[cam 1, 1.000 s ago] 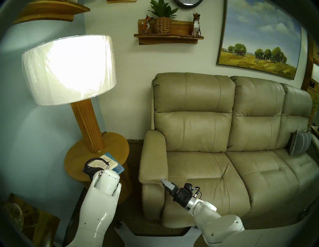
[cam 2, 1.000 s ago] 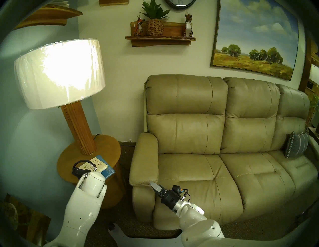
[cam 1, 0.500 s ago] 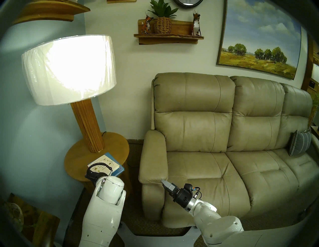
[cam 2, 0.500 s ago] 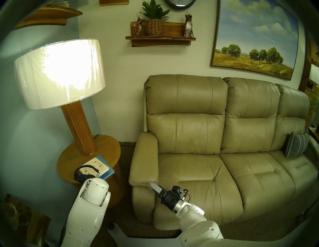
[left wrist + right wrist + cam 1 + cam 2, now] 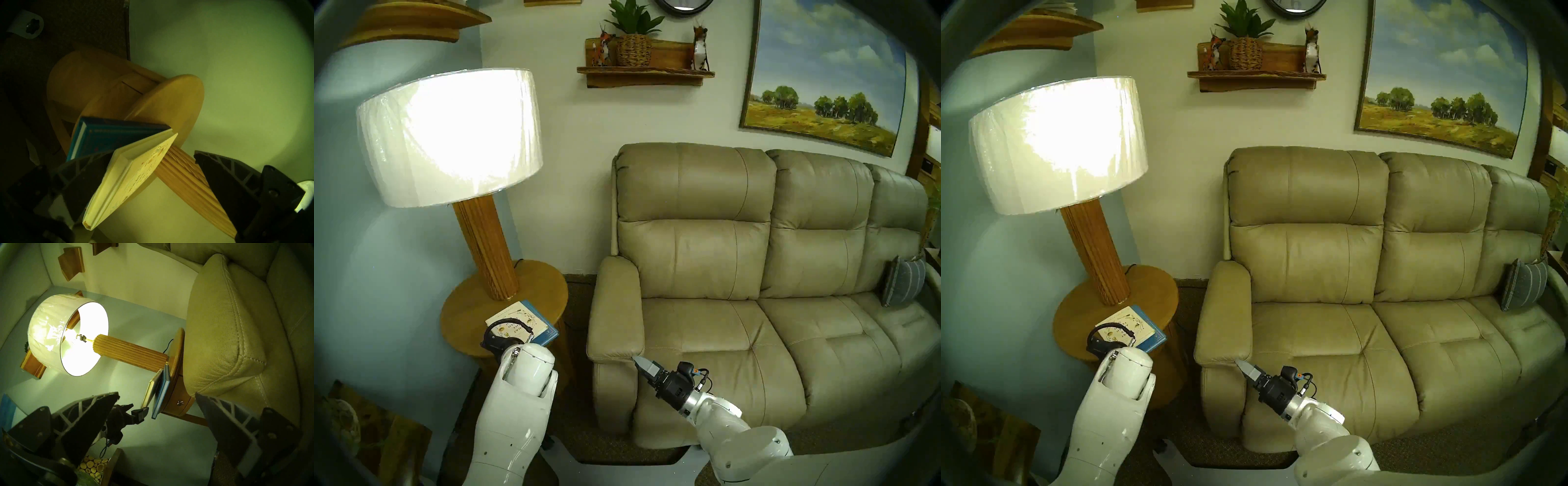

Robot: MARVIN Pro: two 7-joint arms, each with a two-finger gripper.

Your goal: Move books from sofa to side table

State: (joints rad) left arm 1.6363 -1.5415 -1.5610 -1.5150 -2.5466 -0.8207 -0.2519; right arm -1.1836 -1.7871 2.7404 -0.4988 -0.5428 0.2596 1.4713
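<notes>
The cream-white book point(image 5: 521, 317) lies on the turquoise-blue book point(image 5: 549, 334) at the front of the round wooden side table point(image 5: 538, 281). In the right wrist view the cream book point(image 5: 153, 383) is tilted, its near end raised off the blue book point(image 5: 163, 387). My left gripper point(image 5: 153, 152) is open. The cream book's point(image 5: 132, 169) near end lies between its fingers, against one of them. The tan sofa point(image 5: 721, 332) holds no book. My right gripper point(image 5: 635, 359) is open and empty at the front tip of the sofa's left armrest point(image 5: 220, 327).
A lit lamp point(image 5: 449, 135) stands on the back of the side table, its ribbed wooden stem point(image 5: 490, 244) close behind the books. A grey striped cushion point(image 5: 902, 281) sits at the sofa's far right. Wooden shelves point(image 5: 643, 73) hang on the wall.
My left wrist has drawn back toward me and a little right, so more of the cream book shows. The right arm has barely moved.
</notes>
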